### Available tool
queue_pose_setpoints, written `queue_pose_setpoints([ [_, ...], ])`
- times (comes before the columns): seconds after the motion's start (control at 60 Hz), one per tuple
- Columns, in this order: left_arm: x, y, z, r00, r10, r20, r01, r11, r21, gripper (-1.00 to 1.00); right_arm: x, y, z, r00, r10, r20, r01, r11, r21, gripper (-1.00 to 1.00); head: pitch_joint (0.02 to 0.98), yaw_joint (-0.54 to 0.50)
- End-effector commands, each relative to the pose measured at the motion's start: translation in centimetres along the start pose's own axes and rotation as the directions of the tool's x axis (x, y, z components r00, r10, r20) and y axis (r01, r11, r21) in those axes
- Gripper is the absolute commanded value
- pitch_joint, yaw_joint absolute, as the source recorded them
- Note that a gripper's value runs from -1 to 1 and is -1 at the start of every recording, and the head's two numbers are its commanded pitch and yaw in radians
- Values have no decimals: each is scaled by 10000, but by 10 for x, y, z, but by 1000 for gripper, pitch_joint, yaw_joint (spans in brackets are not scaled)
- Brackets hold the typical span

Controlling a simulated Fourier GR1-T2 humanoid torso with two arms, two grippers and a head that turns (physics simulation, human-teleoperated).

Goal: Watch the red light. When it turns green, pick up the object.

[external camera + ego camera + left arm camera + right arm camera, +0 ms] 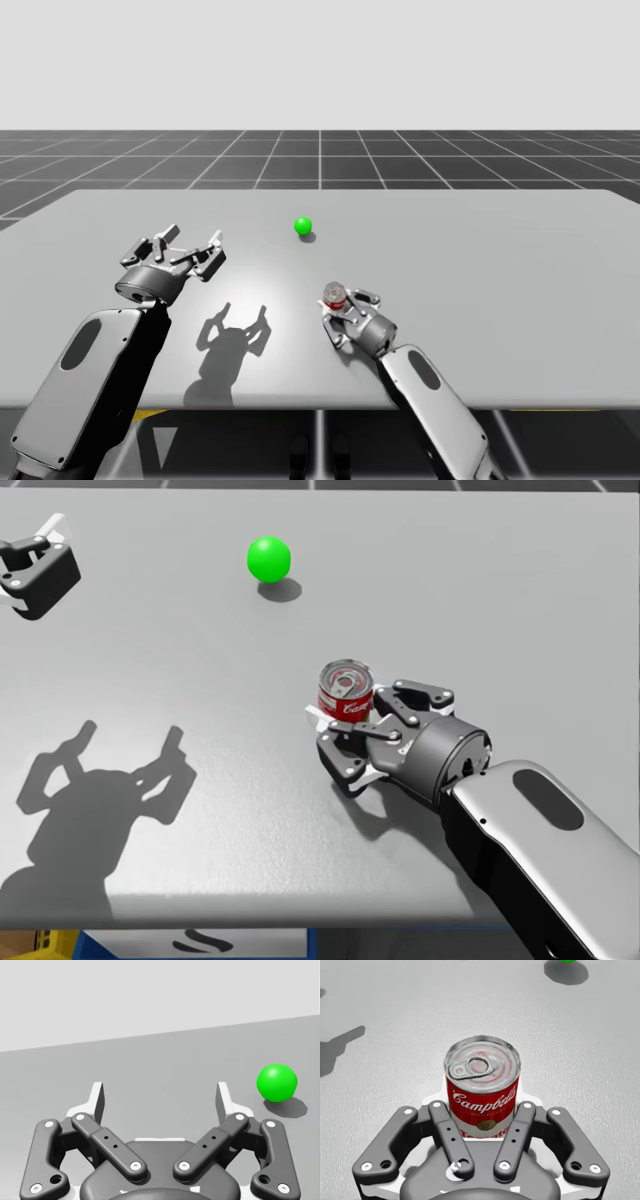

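Your right pincer [482, 1106] is clamped on the red can [482, 1082], one finger against each side. The can is upright with its pull-tab lid up; whether it has left the table [480, 260] you cannot tell. The green light [269, 558] sits well ahead of that pincer. Your left pincer [161, 1096] is spread apart and empty, with the light ahead, off its right finger.

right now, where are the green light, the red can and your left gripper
green light [269, 558], head view, middle of the ball
red can [482, 1102], right wrist view, middle of its label
left gripper [161, 1096], left wrist view, midway between its open fingertips
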Motion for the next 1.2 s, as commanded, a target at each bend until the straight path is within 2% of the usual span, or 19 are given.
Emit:
queue_pose_setpoints([
  [0.017,0,0,0,10000,-22,8,22,10000,14,-1000,-5,-1,-2,9999,27,130,-24,9997,-255,1000,868,-19],
  [0.2,0,0,-1,10000,-53,-14,53,10000,-6,-1000,-7,-1,-1,9999,-45,153,49,9995,-313,1000,833,-21],
  [0.467,0,0,0,10000,-88,-32,88,10000,-23,-1000,-8,-1,0,9998,-29,184,34,9995,-302,1000,604,-21],
  [0.633,0,0,0,10000,-88,-32,88,10000,-23,-1000,-8,-1,0,9998,14,206,-7,9995,-309,1000,501,-23],
  [0.933,0,0,0,10000,-88,-32,88,10000,-23,-1000,-3,-1,1,9992,217,346,-203,9989,-422,1000,469,-21],
  [1.05,0,0,0,10000,-88,-32,88,10000,-23,-1000,14,-1,5,9968,390,695,-350,9977,-577,1000,468,-17],
  [1.2,-2,-1,0,10000,-89,-42,89,10000,12,-1000,40,0,9,9892,760,1255,-676,9952,-705,1000,467,-19],
])
